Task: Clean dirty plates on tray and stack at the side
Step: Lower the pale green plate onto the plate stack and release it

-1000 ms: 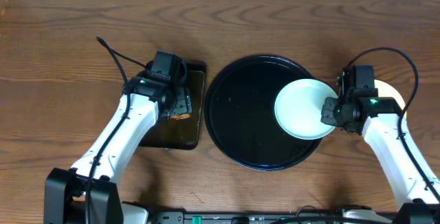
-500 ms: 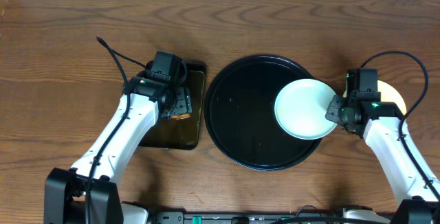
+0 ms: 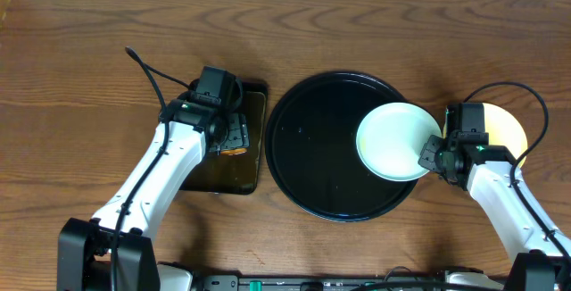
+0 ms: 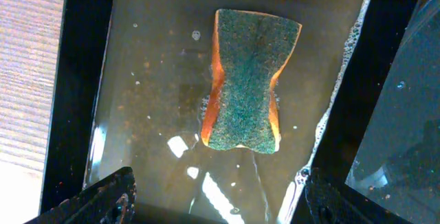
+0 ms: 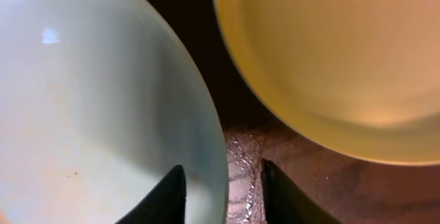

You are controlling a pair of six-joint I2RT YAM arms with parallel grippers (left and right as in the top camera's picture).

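From above, the mint plate (image 3: 391, 141) lies on the black tray (image 3: 308, 162). Only the wrist views show the right pincer (image 5: 221, 183) loose around its rim, not squeezing, and the left pincer (image 4: 218, 200) spread wide over a sponge (image 4: 244, 80). Since a second ago the right pincer has slid aside, so more of the yellow plate (image 3: 504, 128) shows.

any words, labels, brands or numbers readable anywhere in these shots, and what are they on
No readable text in any view.
Mint plate, yellow plate, round black tray, sponge: no markings visible.
Small green mark on the base at the overhead view's bottom edge: too small to read.
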